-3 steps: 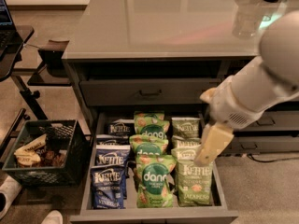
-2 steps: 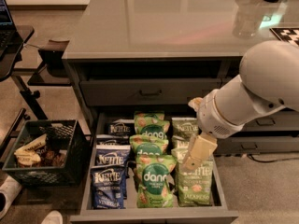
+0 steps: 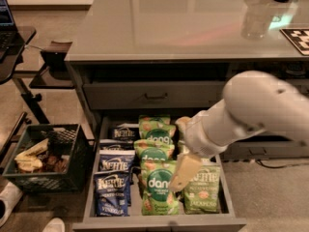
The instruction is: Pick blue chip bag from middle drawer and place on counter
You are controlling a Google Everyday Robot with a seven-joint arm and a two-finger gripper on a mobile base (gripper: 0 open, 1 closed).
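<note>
Glossy grey counter [image 3: 183, 28], clear container [image 3: 254, 21], checkered board [image 3: 297, 38] on it; gripper [image 3: 181, 175] over middle drawer [image 3: 159, 223]

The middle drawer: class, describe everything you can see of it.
The middle drawer is dark grey, with low side walls and a plain flat front. It stands pulled out below the counter. It holds three rows of bags: blue chip bags on the left, green dang bags in the middle, pale green bags on the right. The gripper hangs over the middle and right rows.

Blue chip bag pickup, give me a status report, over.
Gripper over the open drawer, above the green bags. Blue chip bags untouched in the left row as seen. Nothing lying on them.
</note>
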